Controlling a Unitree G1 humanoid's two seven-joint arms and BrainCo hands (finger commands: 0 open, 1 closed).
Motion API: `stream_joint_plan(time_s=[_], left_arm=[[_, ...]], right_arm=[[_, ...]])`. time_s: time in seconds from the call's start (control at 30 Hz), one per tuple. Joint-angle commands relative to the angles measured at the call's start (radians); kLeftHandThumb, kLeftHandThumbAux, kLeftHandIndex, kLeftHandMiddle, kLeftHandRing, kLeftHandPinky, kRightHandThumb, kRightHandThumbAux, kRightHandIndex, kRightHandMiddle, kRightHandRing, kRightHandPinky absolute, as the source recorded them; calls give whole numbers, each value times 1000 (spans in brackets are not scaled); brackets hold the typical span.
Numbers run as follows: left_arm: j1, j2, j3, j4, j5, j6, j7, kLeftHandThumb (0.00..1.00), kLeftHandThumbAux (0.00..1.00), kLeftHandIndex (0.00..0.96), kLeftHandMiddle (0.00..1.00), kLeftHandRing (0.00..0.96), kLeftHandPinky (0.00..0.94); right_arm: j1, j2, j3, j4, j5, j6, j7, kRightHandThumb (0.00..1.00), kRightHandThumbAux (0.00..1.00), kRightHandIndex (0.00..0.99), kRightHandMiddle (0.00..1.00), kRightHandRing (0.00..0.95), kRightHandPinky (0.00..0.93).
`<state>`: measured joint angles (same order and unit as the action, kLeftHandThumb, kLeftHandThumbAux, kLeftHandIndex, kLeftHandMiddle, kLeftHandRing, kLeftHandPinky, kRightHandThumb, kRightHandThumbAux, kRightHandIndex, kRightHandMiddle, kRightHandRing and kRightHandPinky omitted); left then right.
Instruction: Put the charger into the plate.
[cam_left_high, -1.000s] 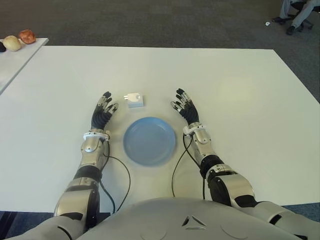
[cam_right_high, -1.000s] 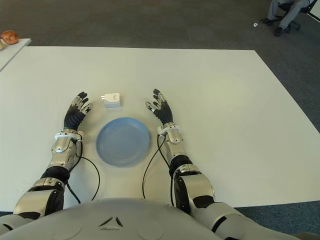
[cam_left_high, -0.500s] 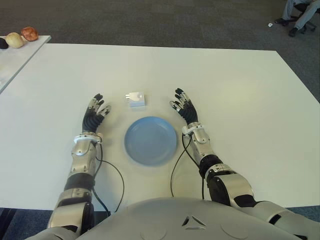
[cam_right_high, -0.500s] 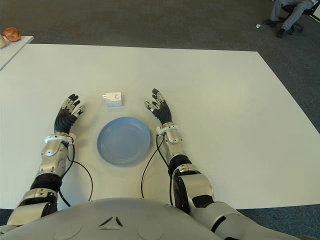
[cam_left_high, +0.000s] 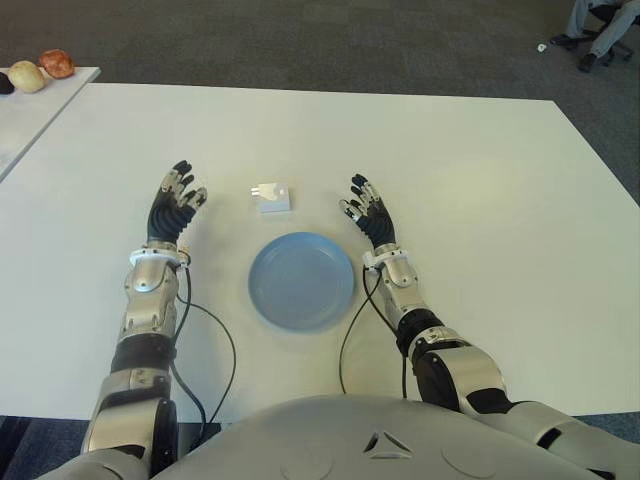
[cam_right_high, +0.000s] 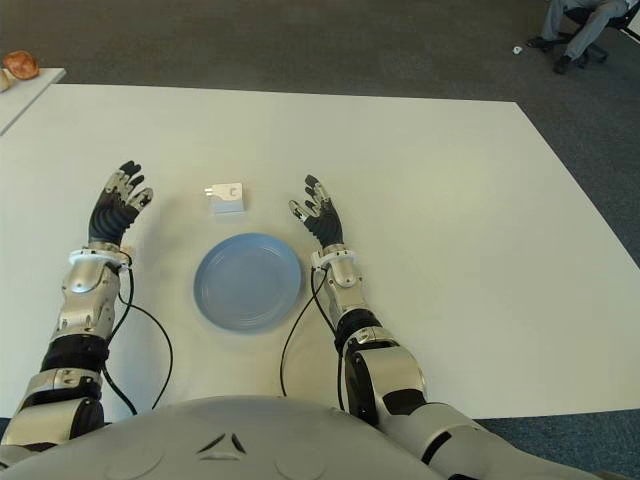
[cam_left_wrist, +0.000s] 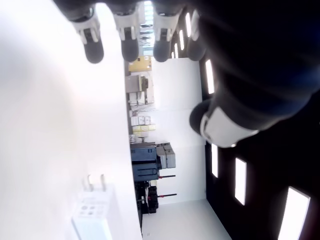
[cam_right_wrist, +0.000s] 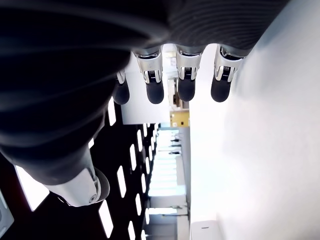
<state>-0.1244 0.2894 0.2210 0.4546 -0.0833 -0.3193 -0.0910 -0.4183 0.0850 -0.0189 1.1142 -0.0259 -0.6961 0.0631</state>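
Note:
A small white charger (cam_left_high: 270, 196) with its prongs pointing left lies on the white table (cam_left_high: 480, 180), just beyond the blue plate (cam_left_high: 301, 281). The plate holds nothing. My left hand (cam_left_high: 176, 200) is open, fingers spread, well to the left of the charger and apart from it. In the left wrist view the charger (cam_left_wrist: 92, 214) shows beyond the straight fingers (cam_left_wrist: 125, 35). My right hand (cam_left_high: 369, 211) is open to the right of the charger and of the plate's far edge, holding nothing; its fingers (cam_right_wrist: 152, 82) are straight.
A second white table (cam_left_high: 25, 120) at the far left carries round food items (cam_left_high: 40, 72). A seated person's legs (cam_left_high: 600, 25) show at the far right on the dark carpet. Black cables (cam_left_high: 215, 350) run from both wrists along the table.
My left hand has moved left and farther from me, away from the plate and charger. The right hand, plate and charger have stayed put.

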Motion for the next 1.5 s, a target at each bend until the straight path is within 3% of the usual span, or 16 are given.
stream_joint_plan(time_s=[0.03, 0.2, 0.4, 0.53, 0.83, 1.13, 1.23, 1.5], left_arm=[[-24, 16, -16, -4, 57, 5, 34, 250, 669, 26, 61, 66, 109], [-39, 35, -36, 1, 113, 7, 50, 325, 627, 21, 55, 72, 115], [-114, 74, -90, -1, 211, 68, 56, 369, 574, 13, 40, 66, 112], [-128, 113, -134, -17, 284, 67, 51, 375, 537, 4, 33, 55, 100], [-269, 209, -265, 77, 506, 15, 118, 316, 496, 0, 30, 36, 51], [-396, 237, -396, 211, 656, -35, 196, 241, 467, 0, 5, 13, 45], [-449, 254, -457, 287, 723, -65, 227, 233, 459, 0, 1, 5, 58], [-504, 283, -562, 365, 830, -112, 289, 248, 467, 0, 0, 0, 59]], right_arm=[[63, 15, 0, 65, -6, 40, 1, 34, 702, 37, 53, 17, 1], [61, 19, -6, 68, 0, 42, 6, 49, 675, 38, 50, 16, 7], [60, 23, -13, 72, 6, 45, 14, 69, 631, 40, 53, 20, 18], [61, 23, -13, 74, 3, 42, 12, 82, 611, 46, 56, 24, 27], [64, 21, -10, 69, 1, 35, 16, 86, 586, 45, 60, 26, 23], [73, 19, -21, 57, 12, 31, 18, 93, 578, 31, 49, 14, 2], [77, 34, -54, 44, 58, 67, 30, 98, 602, 22, 36, 5, 0], [97, 42, -111, -7, 133, 88, 35, 113, 636, 25, 28, 0, 2]])
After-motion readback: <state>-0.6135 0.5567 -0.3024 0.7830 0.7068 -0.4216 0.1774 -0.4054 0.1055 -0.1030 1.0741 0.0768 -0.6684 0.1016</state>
